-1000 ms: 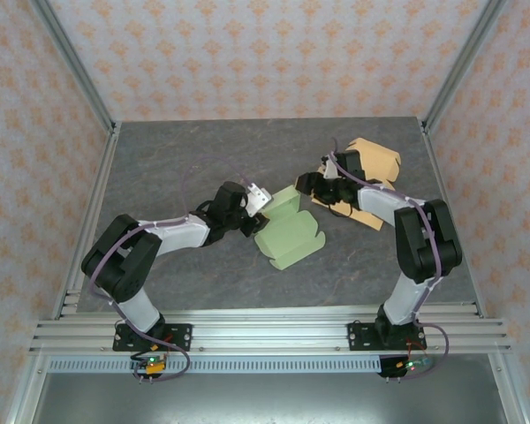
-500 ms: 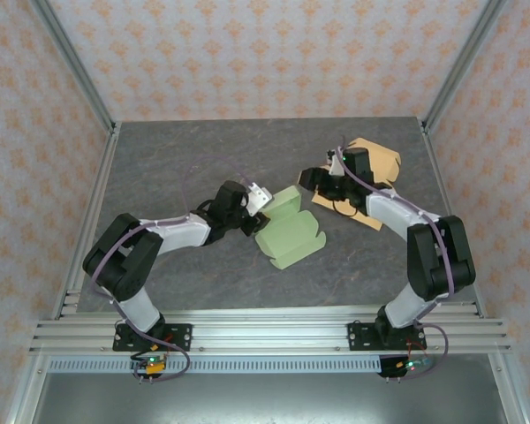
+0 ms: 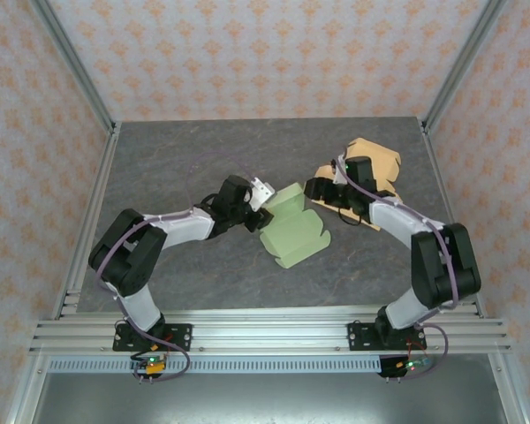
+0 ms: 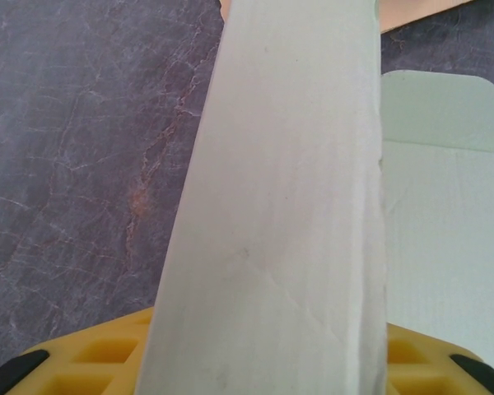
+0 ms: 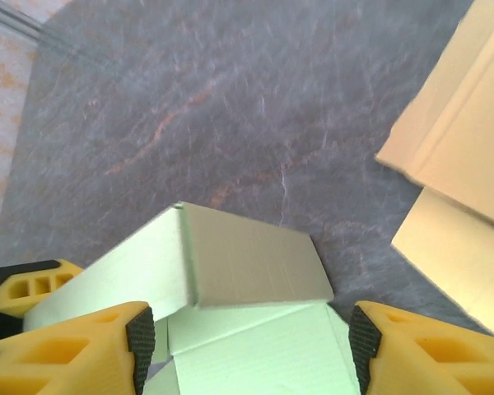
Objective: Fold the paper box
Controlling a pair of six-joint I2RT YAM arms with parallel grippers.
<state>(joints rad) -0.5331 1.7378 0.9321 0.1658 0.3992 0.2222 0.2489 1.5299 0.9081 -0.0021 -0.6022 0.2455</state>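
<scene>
The pale green paper box lies partly folded in the middle of the grey table, with one wall raised at its far left. My left gripper is shut on that raised wall. In the left wrist view the wall stands between the yellow fingers, with the box floor to its right. My right gripper hovers open at the box's far right corner. The right wrist view has the raised flap ahead of and between the spread pads, which do not grip it.
Tan cardboard sheets lie flat behind the right gripper, and their edges reach into the right wrist view. Metal frame posts and patterned walls bound the table. Bare grey surface extends to the left and far side.
The right gripper has spread its fingers wider and shifted slightly right, its elbow swinging outward. The left gripper keeps its hold and has nudged the box slightly right.
</scene>
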